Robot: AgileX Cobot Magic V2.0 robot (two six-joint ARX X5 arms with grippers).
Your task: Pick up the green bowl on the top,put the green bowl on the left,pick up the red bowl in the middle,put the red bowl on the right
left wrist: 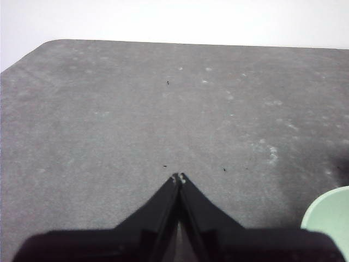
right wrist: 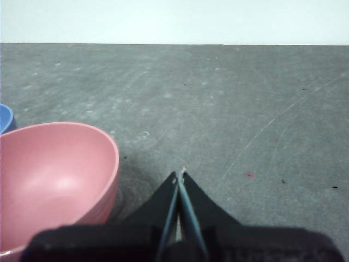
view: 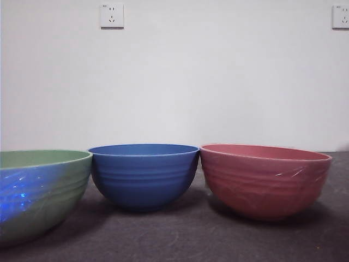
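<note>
The green bowl stands upright on the dark mat at the left of the front view; only a sliver of its rim shows in the left wrist view. At the right stands the red bowl, also upright and empty. My left gripper is shut and empty over bare mat, apart from the green bowl. My right gripper is shut and empty just beside the red bowl, not touching it. Neither arm shows in the front view.
A blue bowl stands between the green and red bowls, close to both; its edge shows in the right wrist view. The grey mat covers the table. A white wall with two sockets is behind.
</note>
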